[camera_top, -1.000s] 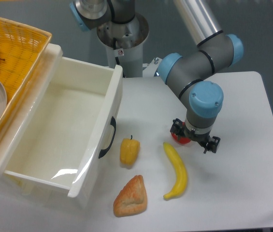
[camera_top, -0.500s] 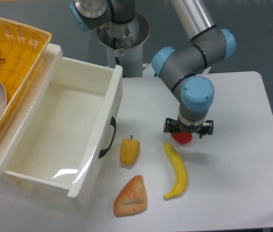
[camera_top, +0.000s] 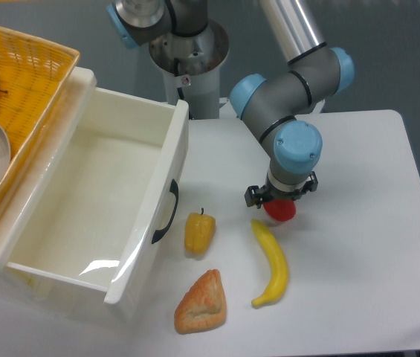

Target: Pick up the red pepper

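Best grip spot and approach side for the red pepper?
Take the red pepper across its rounded body, from straight above. Only its lower part shows below the claw, which already sits over it. The banana tip lies close at its lower left, so keep the fingers off that side. The claw is still open.

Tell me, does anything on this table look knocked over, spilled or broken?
Nothing stands out. The banana, yellow pepper and pastry lie apart and whole on the table, with no spill. The white drawer stands open and bare inside. The red pepper is mostly hidden under the gripper.
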`<state>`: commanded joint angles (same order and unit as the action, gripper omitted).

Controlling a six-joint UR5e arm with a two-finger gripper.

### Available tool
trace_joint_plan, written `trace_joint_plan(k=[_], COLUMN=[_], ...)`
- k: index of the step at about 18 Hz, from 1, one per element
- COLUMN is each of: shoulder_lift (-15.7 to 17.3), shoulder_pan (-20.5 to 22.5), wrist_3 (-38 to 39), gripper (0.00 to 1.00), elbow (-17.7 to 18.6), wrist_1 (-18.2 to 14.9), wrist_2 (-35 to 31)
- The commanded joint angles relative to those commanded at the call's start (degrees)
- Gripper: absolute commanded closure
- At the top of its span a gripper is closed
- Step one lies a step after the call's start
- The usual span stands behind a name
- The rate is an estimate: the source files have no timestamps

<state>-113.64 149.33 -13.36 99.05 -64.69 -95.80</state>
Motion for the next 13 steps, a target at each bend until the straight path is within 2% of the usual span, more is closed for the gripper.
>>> trace_joint_plan(k=[6,13], shoulder_lift=[-0.6,-2.8], shoulder_pan=[0.3,0.6], wrist_3=[1.1,2.1], gripper=[0.0,0.02], elbow=[0.8,0.7], wrist_1=[0.3,0.9], wrist_2=[-0.1,-1.8])
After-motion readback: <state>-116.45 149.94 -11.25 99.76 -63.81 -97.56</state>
